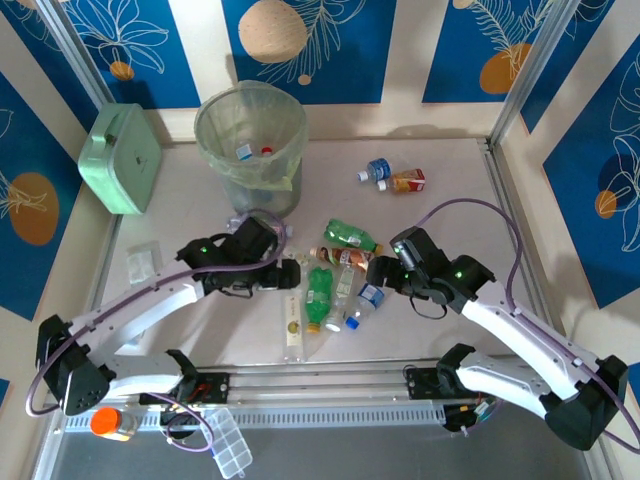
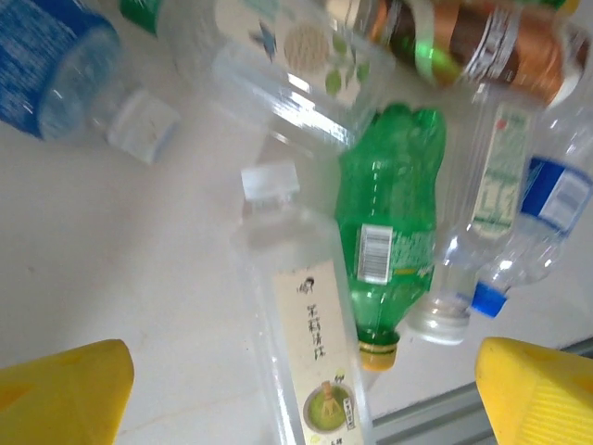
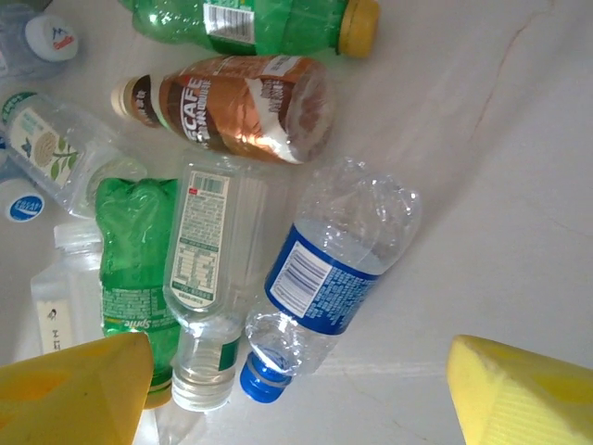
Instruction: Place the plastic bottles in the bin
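The bin (image 1: 250,140) stands at the back left with two bottles inside. Several plastic bottles (image 1: 335,280) lie in a cluster mid-table, and two more (image 1: 392,177) lie at the back right. My left gripper (image 1: 292,275) hangs at the cluster's left edge, my right gripper (image 1: 380,272) at its right edge. The left gripper (image 2: 301,408) is open over a tall clear tea-label bottle (image 2: 310,352), beside a green bottle (image 2: 384,232). The right gripper (image 3: 301,394) is open above a crumpled blue-label bottle (image 3: 334,269), touching nothing.
A mint-green box (image 1: 122,158) leans at the left of the bin. A small clear packet (image 1: 142,262) lies at the left. An orange-capped item (image 1: 110,422) and a clear organiser (image 1: 232,452) sit by the front rail. Frame posts border the table.
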Robot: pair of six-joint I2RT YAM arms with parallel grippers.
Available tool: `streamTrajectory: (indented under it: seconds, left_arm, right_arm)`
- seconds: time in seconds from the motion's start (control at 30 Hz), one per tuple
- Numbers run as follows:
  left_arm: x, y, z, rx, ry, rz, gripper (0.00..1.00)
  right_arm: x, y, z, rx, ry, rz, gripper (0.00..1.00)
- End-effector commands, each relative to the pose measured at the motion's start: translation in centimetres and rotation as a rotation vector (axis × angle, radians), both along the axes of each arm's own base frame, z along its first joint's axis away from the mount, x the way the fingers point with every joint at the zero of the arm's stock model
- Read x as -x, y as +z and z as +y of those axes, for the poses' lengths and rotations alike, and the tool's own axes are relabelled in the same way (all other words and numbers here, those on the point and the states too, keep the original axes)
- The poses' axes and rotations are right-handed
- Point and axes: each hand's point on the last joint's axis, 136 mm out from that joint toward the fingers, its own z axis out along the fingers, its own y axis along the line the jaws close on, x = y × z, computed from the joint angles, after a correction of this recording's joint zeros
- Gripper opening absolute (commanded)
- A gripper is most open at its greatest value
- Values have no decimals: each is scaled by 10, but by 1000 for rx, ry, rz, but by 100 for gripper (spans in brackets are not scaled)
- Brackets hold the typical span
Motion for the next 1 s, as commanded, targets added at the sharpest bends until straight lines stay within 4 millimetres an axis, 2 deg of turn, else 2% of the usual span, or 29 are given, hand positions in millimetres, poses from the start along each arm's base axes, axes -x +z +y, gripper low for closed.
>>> streamTrajectory:
  seconds: [0.0, 0.3, 0.53, 0.73, 0.97]
  left_arm:
    - [17, -30, -1, -49, -2, 98, 97]
    - [31, -76, -16, -91, -37, 262, 98]
    - [33, -99, -28, -94, -76, 313, 97]
    - [34, -112, -18, -192, -80, 315, 91]
    - [35, -120, 5, -298, -75, 295, 72]
  right_arm:
    - [-3, 8, -6, -17, -70, -30, 83]
    - [0, 6, -10, -64, -99, -62, 83]
    - [9, 5, -19, -72, -86, -94, 84]
    - [14, 3, -24, -81, -85, -104, 84]
    - [16, 3, -27, -96, -86, -114, 83]
